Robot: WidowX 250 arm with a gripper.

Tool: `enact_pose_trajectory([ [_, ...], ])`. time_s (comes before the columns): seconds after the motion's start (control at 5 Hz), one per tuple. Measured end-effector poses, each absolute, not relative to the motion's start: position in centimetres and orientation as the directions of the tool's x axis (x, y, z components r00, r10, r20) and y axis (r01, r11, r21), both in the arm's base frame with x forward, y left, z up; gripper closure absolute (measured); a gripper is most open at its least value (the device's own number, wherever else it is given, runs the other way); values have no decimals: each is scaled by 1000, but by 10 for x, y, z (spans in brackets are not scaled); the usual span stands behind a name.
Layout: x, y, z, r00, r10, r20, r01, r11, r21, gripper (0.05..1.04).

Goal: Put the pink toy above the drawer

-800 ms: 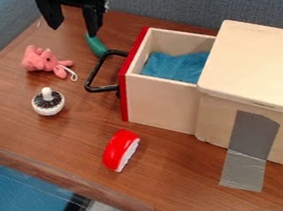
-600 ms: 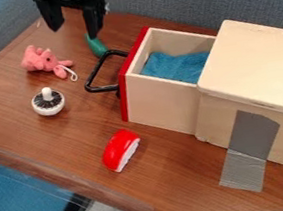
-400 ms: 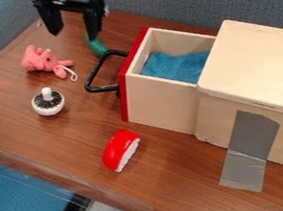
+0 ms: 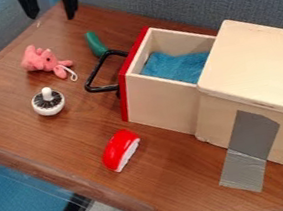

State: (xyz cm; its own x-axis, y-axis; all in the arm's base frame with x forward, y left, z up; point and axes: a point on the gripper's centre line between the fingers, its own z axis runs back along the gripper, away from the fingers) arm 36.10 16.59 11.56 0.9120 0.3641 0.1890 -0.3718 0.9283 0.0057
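On my left, the pink toy (image 4: 42, 61) lies on the brown worktop (image 4: 31, 117), off to the side of the drawer, with a looped white string at its right end. Just below it in my view stands a small round white thing (image 4: 48, 102) with a dark, ribbed top and a pale knob.

At the top edge, I have the black fingers (image 4: 52, 14) pointing down, spread wide apart with a broad gap between them. They hold nothing and touch none of the toys; the pink toy is below them in my view, well apart from either tip.

Further right, a red and white toy (image 4: 119, 150) lies nearer me on the worktop, and a curved green toy (image 4: 96, 43) lies farther back, close by the black handle (image 4: 105, 88). That handle sticks out from the red front of the wooden drawer (image 4: 160, 97), which stands open with a blue cloth (image 4: 175, 66) inside.

On my right, the drawer runs into a pale wooden cabinet (image 4: 260, 66) with a flat top. Grey tape (image 4: 248, 143) runs down its side onto the worktop.
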Motion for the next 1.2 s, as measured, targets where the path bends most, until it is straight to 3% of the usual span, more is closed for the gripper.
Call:
enact_pose_trajectory([
  [0.2, 356, 188, 111, 894, 403, 197, -416, 909, 33, 83],
  [1.0, 357, 210, 23, 875, 475, 94, -483, 870, 101, 83],
  [1.2, 361, 209, 19, 866, 490, 101, -500, 858, 117, 132],
])
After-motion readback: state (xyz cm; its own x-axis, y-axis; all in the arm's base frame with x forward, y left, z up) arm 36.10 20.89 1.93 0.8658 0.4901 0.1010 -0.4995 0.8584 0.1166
